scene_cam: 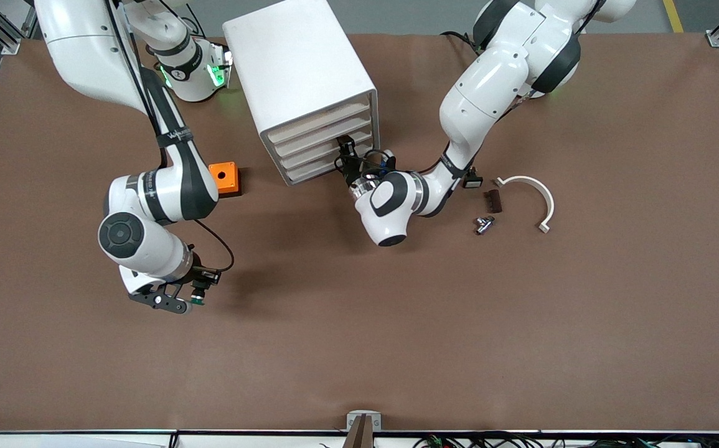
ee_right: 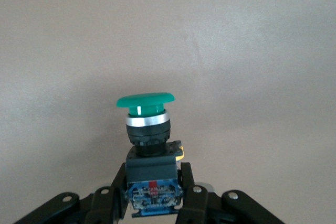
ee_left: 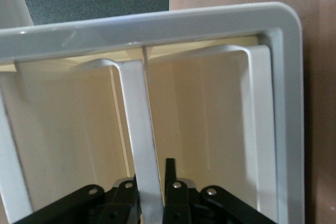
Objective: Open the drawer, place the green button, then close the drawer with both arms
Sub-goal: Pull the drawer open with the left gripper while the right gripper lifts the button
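Note:
A white cabinet point(scene_cam: 297, 62) with several shut drawers stands at the table's back middle. My left gripper point(scene_cam: 346, 153) is at its front and shut on the white handle strip point(ee_left: 140, 129) of a lower drawer point(scene_cam: 312, 151); in the left wrist view the gripper point(ee_left: 151, 192) has the strip pinched between its black fingers point(ee_left: 171, 174). My right gripper point(scene_cam: 192, 300) hangs over bare table toward the right arm's end and is shut on the button point(scene_cam: 198, 301). In the right wrist view the right gripper point(ee_right: 152, 195) clamps the button's dark body, and the button point(ee_right: 145, 103) points its green cap away from the jaws.
An orange cube point(scene_cam: 223, 177) with a round hole lies beside the cabinet. Toward the left arm's end lie a black button with a white cap point(scene_cam: 472, 182), a small brown block point(scene_cam: 492, 201), a metal fitting point(scene_cam: 484, 224) and a white curved piece point(scene_cam: 541, 188).

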